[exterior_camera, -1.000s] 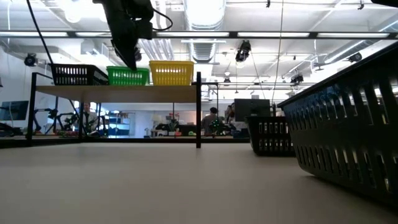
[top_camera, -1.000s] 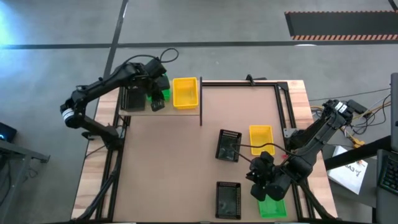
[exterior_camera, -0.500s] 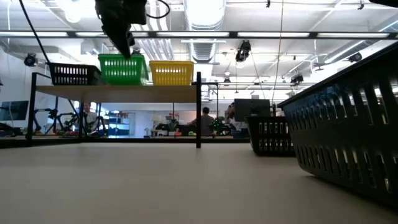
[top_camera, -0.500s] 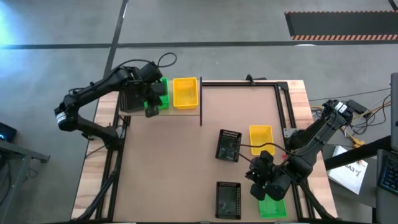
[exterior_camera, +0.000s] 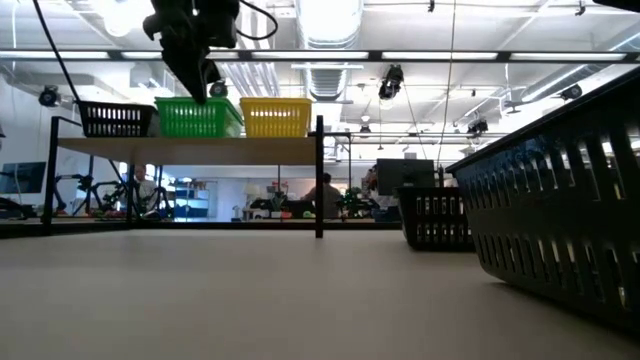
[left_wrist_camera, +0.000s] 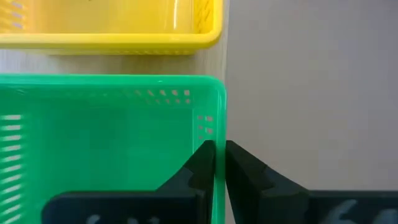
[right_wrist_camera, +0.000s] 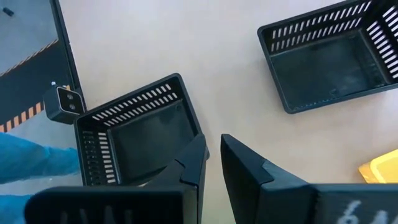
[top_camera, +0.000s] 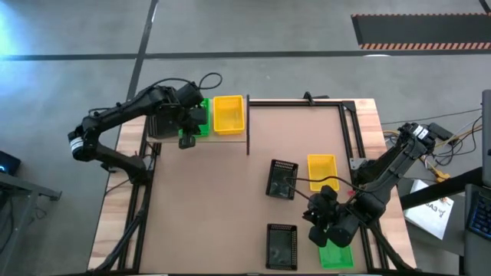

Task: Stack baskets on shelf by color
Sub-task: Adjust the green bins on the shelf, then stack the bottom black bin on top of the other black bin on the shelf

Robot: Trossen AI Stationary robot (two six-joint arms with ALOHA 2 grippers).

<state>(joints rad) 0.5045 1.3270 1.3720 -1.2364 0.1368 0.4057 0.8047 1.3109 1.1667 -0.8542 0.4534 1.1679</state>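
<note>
In the left wrist view, my left gripper [left_wrist_camera: 219,163] sits lowest in the frame, its two dark fingers pinched narrowly on the thin side wall of a bright green basket [left_wrist_camera: 106,140], one finger inside the rim and one outside. Just beyond it, at the top of that frame, a yellow basket [left_wrist_camera: 112,25] rests on the pale wood shelf [left_wrist_camera: 112,62]. Seen from above, these two sit in the upper left of the frame, the green basket [top_camera: 196,119] beside the yellow one [top_camera: 229,113], with a black basket [top_camera: 163,121] partly under my left arm. The low view shows the three in a row along the shelf top, black, green, yellow. My right gripper [top_camera: 326,222] waits at the lower right of the overhead frame, above another green basket [top_camera: 336,254]; its fingers [right_wrist_camera: 193,163] stand a small gap apart and hold nothing. Two black baskets [top_camera: 281,179] and a yellow one [top_camera: 321,169] lie nearby on the brown table [top_camera: 207,222]. I judge these mesh baskets light, thin and slightly flexible, with smooth plastic that could slip; gripping a wall near a corner, where it is stiffest, seems the safest hold.
</note>
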